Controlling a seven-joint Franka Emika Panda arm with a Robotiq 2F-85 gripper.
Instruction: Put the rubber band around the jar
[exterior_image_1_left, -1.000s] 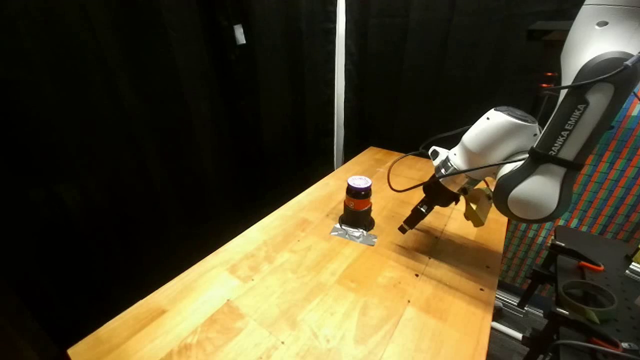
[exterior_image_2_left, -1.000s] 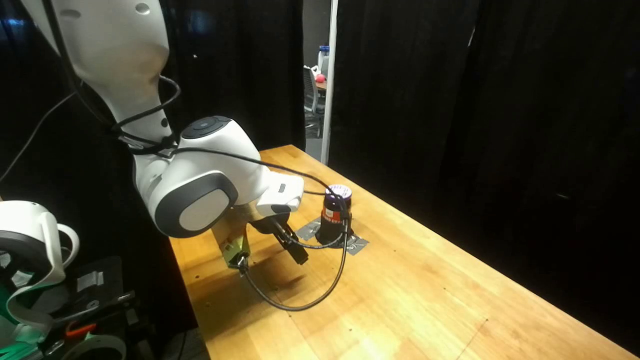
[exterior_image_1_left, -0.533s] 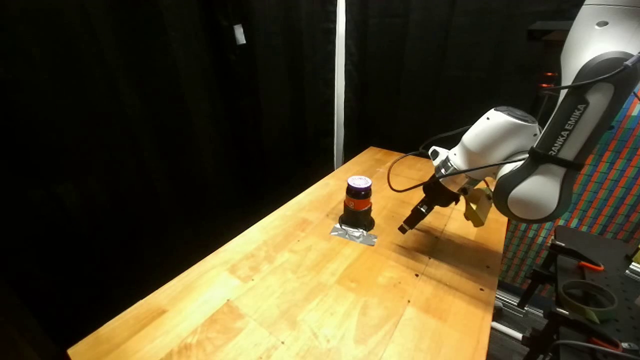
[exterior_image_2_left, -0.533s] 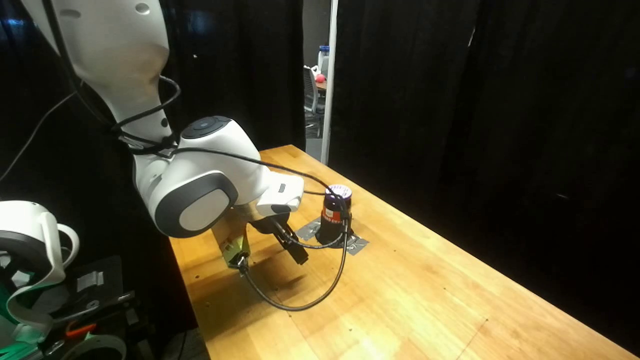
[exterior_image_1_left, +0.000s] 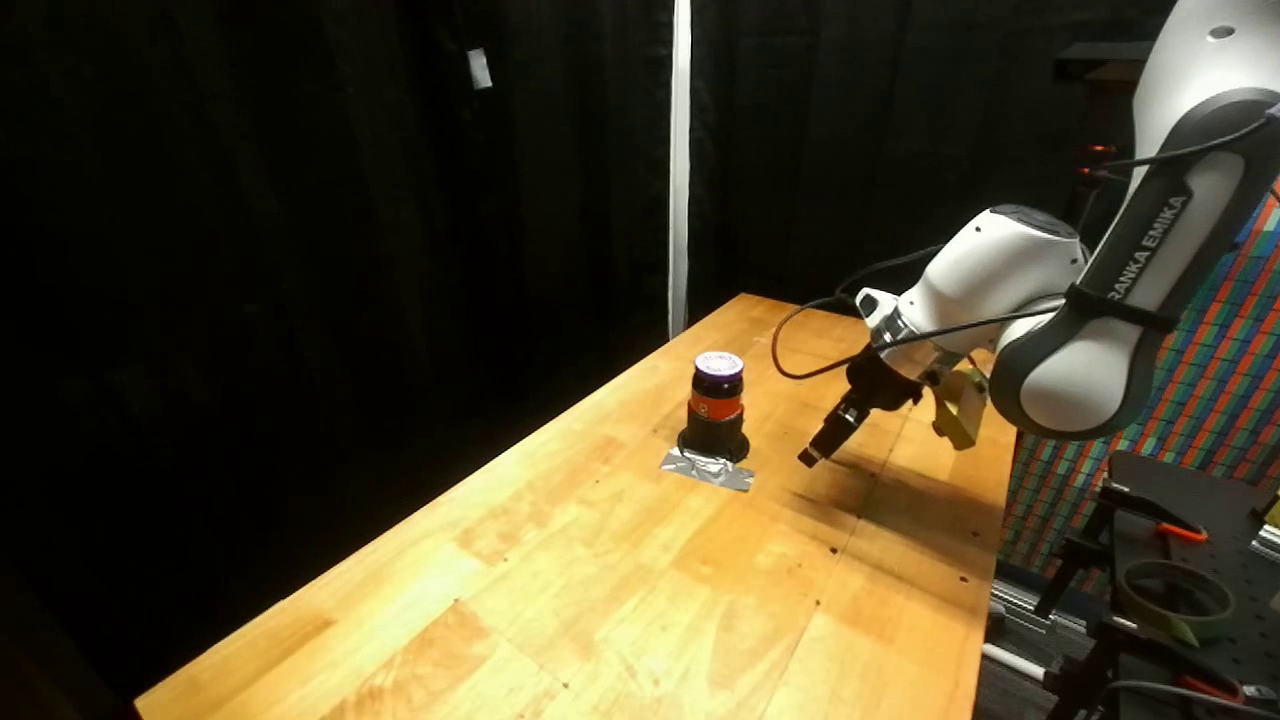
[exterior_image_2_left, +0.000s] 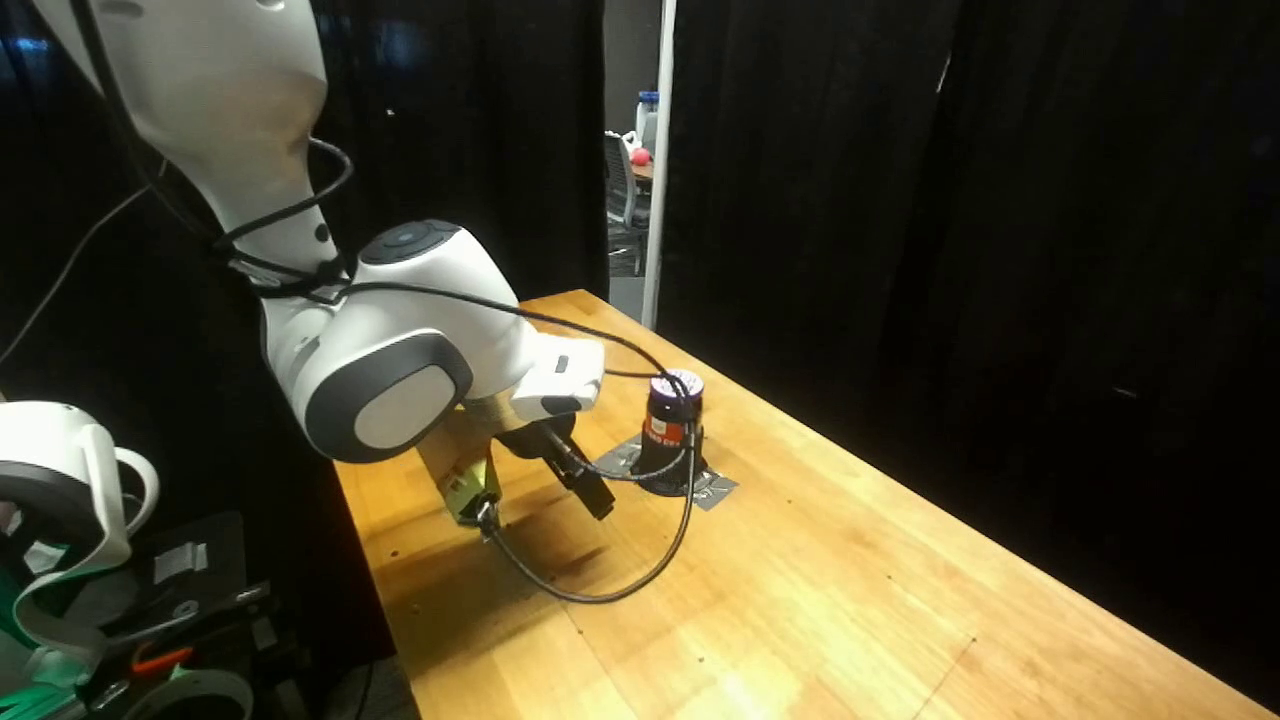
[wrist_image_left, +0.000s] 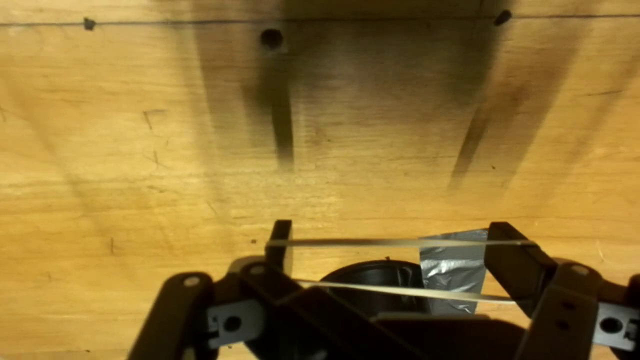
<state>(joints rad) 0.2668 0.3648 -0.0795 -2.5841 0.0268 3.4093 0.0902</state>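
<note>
The jar (exterior_image_1_left: 717, 407) stands upright on the wooden table, with a purple-rimmed lid, a red-orange label and a black base. It also shows in an exterior view (exterior_image_2_left: 663, 428), partly behind the arm's cable. In the wrist view only its black base (wrist_image_left: 367, 274) shows for sure. My gripper (wrist_image_left: 390, 232) is open, and a pale rubber band (wrist_image_left: 350, 243) is stretched around its two fingers in two strands. The gripper is tilted and hangs low above the table beside the jar, apart from it, in both exterior views (exterior_image_1_left: 808, 458) (exterior_image_2_left: 603, 510). The band cannot be made out in the exterior views.
Silver tape (exterior_image_1_left: 707, 470) lies on the table (exterior_image_1_left: 640, 600) at the jar's base. A black cable loop (exterior_image_2_left: 610, 598) hangs from the wrist near the jar. A dark side cart with a tape roll (exterior_image_1_left: 1178, 600) stands beyond the table edge. Black curtains hang behind.
The arm has lifted and drawn back slightly in the last half second, its cable loop with it. The jar has not moved.
</note>
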